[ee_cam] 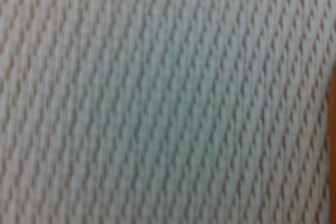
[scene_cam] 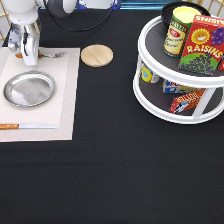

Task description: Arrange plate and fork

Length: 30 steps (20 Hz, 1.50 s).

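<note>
While your gripper [scene_cam: 30, 59] sits low on the fork [scene_cam: 47, 54] above the plate [scene_cam: 29, 88], can't tell its finger gap.

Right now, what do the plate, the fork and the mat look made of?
Plate: polished metal, probably steel; it mirrors light. Fork: silvery metal tines, brown handle, likely wood, mostly hidden behind the gripper right at it. Mat: pale woven material, fabric or vinyl; the wrist view shows ribbed weave.
</note>
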Motion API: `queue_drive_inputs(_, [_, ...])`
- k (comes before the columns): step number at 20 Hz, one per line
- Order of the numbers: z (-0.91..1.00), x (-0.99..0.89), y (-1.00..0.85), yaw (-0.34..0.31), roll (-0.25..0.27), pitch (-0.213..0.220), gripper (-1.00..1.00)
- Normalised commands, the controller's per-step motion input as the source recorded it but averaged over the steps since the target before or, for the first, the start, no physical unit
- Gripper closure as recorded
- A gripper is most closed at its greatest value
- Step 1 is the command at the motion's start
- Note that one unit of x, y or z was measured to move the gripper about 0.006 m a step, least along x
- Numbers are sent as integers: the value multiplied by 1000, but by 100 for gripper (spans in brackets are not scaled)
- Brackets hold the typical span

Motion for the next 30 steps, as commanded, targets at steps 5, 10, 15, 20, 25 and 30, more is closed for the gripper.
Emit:
queue_drive_inputs(5, [-241,0,-44,-80,-10,0,-100])
queue_drive_inputs(10, [-238,-43,-40,-84,-25,-1,-100])
queue_drive_inputs(15, [-51,-152,-6,-21,-23,-18,-100])
queue_drive_inputs(20, [453,-191,0,0,0,-45,-100])
queue_drive_inputs(25, [840,-50,0,5,0,-4,-100])
queue_drive_inputs(30, [495,14,-11,22,4,2,-100])
